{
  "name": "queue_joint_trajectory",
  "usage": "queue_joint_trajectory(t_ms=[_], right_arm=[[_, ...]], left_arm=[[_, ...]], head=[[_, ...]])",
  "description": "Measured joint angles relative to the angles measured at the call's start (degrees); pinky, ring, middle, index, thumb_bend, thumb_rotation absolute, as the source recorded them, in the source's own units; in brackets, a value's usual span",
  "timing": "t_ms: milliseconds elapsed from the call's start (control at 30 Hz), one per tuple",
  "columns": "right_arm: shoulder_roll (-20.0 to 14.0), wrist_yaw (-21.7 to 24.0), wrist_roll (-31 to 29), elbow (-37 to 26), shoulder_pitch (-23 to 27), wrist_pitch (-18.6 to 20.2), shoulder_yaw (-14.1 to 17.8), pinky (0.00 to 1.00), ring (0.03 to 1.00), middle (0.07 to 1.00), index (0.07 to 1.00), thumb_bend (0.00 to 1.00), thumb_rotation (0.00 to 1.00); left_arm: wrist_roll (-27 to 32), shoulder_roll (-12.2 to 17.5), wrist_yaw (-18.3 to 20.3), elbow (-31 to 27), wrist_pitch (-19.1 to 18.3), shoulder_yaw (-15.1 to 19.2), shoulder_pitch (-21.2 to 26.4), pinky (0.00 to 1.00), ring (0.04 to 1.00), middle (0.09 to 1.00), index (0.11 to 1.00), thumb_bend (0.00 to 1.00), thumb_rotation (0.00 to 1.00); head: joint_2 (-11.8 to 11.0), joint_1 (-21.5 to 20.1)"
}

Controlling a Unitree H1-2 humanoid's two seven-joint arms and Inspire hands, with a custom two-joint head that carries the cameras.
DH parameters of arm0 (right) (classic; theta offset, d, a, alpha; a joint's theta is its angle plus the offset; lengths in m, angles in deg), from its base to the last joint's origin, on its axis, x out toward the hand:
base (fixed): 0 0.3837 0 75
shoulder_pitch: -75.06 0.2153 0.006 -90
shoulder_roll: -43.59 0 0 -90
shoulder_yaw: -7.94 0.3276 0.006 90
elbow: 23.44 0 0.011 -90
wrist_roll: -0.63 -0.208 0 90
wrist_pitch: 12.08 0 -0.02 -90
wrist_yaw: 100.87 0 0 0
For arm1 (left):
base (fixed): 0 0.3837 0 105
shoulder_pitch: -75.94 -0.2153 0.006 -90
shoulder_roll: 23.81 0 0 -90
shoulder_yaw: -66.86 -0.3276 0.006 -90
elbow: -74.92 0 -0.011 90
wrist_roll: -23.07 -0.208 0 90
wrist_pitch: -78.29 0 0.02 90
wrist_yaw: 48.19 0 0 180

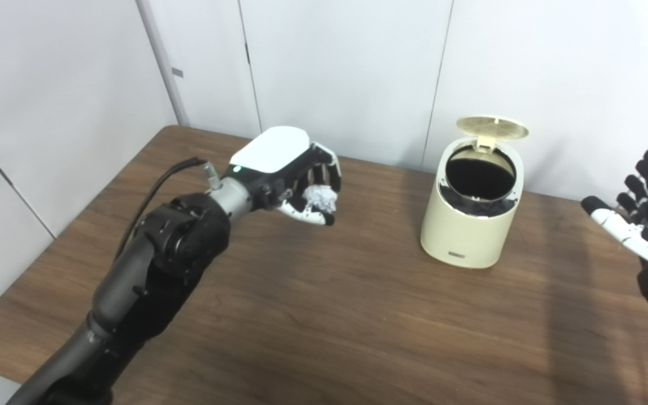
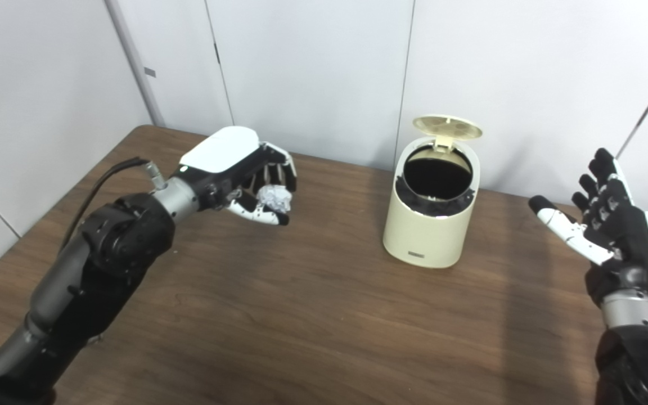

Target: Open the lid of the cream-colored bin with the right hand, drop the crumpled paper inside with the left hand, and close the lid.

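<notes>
- Left hand: glossy white shell over the back, black fingers, white thumb segments tipped in black; small green light at the shell's edge.
- Left wrist: silver metal collar, black cable looping off it.
- Forearms: dark grey and black, jointed housings.
- Right hand: black fingers, white thumb, silver cuff below.

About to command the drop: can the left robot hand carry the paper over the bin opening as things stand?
Probably yes. The lid stands open, the bin mouth is unobstructed, and bare table lies between it and the left robot hand holding the crumpled paper.
</notes>
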Motion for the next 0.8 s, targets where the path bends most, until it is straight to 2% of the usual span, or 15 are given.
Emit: queue_joint_trajectory(t_ms=[100,233,400,533,800], right_arm=[[0.0,0.0,0.1,1.3,0.1,-1.1,0.0,0.97,0.948,0.98,0.973,0.5,0.13],[0.0,-0.5,0.9,3.2,0.1,-2.0,0.0,0.94,0.922,0.959,0.954,0.53,0.11],[-0.3,-0.4,1.9,7.0,0.0,-7.7,-0.2,0.91,0.894,0.948,0.942,0.59,0.22],[-1.5,0.3,2.0,10.1,-0.1,-11.9,-0.2,0.91,0.896,0.949,0.939,0.63,0.26],[-1.8,0.5,2.0,14.3,-0.1,-16.9,-0.2,0.86,0.878,0.928,0.922,0.72,0.34]], left_arm=[[-0.5,-1.2,0.7,0.1,0.6,-1.4,1.4,0.34,0.383,0.46,0.518,0.5,0.0],[-0.4,-3.0,0.4,2.0,3.4,-2.7,2.3,0.33,0.378,0.467,0.522,0.5,0.0],[-0.6,-5.0,-0.1,3.9,5.7,-3.3,3.4,0.34,0.38,0.457,0.529,0.5,0.0],[-0.5,-6.2,-1.4,6.0,7.8,-3.4,4.7,0.31,0.376,0.459,0.522,0.5,0.0],[-0.7,-7.2,-1.9,6.7,10.2,-3.4,5.5,0.3,0.369,0.454,0.521,0.5,0.0]], head=[[0.1,-0.3],[0.1,-2.3],[-0.1,-4.3],[0.0,-5.8],[-0.7,-10.5]])
